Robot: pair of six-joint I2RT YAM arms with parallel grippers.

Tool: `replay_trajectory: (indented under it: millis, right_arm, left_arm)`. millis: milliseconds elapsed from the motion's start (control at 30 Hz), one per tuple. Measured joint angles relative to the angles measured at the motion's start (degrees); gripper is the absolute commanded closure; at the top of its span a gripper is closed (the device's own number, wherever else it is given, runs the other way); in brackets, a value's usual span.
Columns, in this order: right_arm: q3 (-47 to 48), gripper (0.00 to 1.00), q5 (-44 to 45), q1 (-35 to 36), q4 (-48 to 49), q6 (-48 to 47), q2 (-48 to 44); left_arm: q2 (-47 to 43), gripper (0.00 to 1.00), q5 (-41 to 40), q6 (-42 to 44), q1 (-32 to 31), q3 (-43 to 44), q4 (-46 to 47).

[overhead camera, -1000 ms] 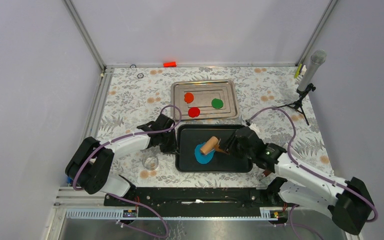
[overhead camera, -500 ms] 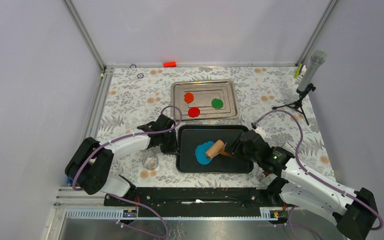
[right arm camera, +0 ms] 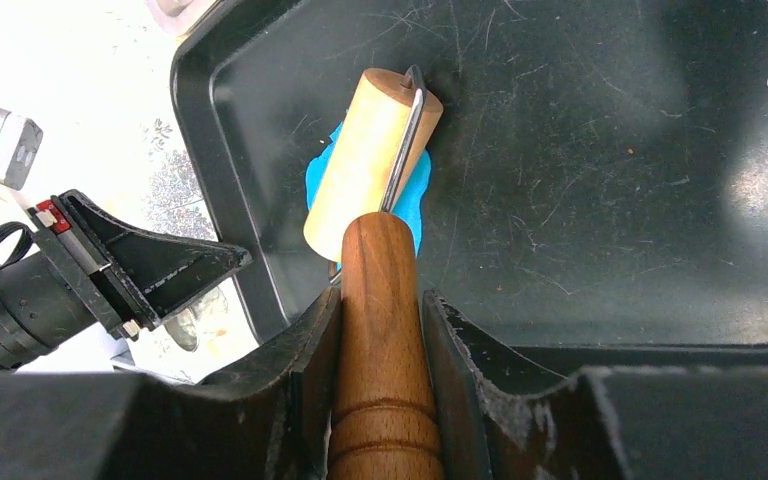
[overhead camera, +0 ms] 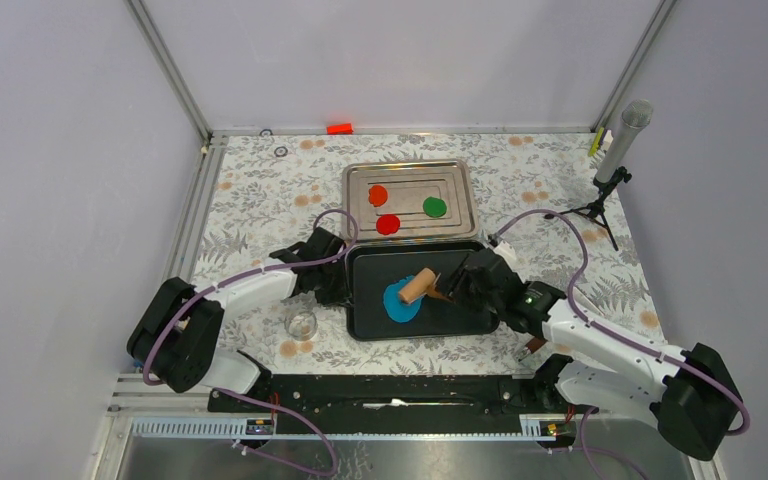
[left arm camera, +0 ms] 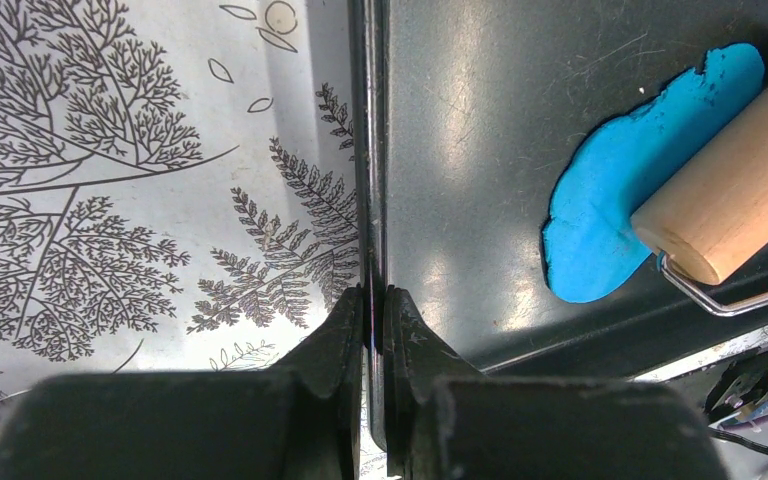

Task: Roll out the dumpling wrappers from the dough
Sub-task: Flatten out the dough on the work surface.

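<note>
1. the right gripper was clamped on the dark wooden handle of a small roller, one finger pressed against each side of it.
2. the roller's pale wooden drum lay tilted across the dough and touched it; a wire bracket joined the drum to the handle.
3. the dough was a flat, bright blue sheet with an uneven edge. it lay on the floor of the black tray, in the tray's left half, and blue showed on both sides of the drum.
4. the left gripper pinched the left rim of the black tray, with one finger outside the thin wall and one inside.
5. the dumpling wrappers lay on the steel tray just behind the black tray: an orange-red disc, a red disc and a green disc, all flat and apart from one another.
6. a small clear glass stood on the floral table cover near the black tray's front left corner, beside the left arm.
7. a microphone on a small tripod stood at the table's far right edge, well apart from both trays.
</note>
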Motion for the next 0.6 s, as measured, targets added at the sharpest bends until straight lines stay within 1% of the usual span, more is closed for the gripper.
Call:
replay_trajectory:
  millis: [167,367,600]
  right_arm:
    - [-1.92,1.00,0.24,0.00,0.68,0.02,-2.36]
    - [-2.34,1.00,0.24,0.00,1.03,0.00,-2.71]
    - [0.00,1.00,0.24,0.00,1.57,-0.90,0.81]
  left_arm:
    - [0.00,1.00,0.00,-0.02,0.00,0.00,0.00]
    - [0.00,1.00,0.02,-0.04,0.00,-0.02,0.00]
    - [0.00,1.00,0.07,-0.04,0.00,-0.11,0.11]
